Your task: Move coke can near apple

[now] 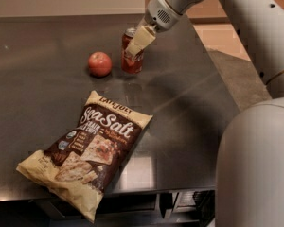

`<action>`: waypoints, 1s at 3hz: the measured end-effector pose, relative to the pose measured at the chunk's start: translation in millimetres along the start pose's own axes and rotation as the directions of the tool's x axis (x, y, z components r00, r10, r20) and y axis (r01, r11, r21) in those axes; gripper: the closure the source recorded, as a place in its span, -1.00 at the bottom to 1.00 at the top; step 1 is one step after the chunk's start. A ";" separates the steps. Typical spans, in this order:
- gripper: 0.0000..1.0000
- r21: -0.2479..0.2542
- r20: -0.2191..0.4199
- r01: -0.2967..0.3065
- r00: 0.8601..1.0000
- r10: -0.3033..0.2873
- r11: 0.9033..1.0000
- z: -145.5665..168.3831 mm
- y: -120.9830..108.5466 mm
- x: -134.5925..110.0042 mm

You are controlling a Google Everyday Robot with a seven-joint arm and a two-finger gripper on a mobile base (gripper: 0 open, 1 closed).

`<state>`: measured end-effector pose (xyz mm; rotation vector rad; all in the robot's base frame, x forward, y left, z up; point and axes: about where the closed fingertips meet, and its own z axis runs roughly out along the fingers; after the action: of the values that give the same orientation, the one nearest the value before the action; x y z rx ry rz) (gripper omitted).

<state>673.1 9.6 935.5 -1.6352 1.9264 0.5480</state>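
Cream-fingered gripper [138, 44] is clamped on the coke can [132, 65], reaching in from the can's upper right. The can is upright, on or just above the dark tabletop [38, 46]; can't tell which. Apple [100, 64] sits just left of the can, small gap, not touching. Sea salt chip bag [92, 148] lies flat well in front of the can, by the table's front edge.

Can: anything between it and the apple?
Nothing visible. The gripper is at the can, closed on its upper part, and only bare table shows in the short gap to the apple. The chip bag lies well toward the front edge, off that path.
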 end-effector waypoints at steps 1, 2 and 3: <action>1.00 -0.032 -0.014 0.012 1.000 -0.012 0.999 17.9 4.2 -3.5; 0.63 -0.058 -0.034 0.021 0.999 -0.023 0.998 33.0 9.1 -4.3; 0.19 -0.069 -0.043 0.029 0.999 -0.032 0.997 40.9 10.2 -6.0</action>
<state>669.8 41.6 907.6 -1.7303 1.9297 0.5760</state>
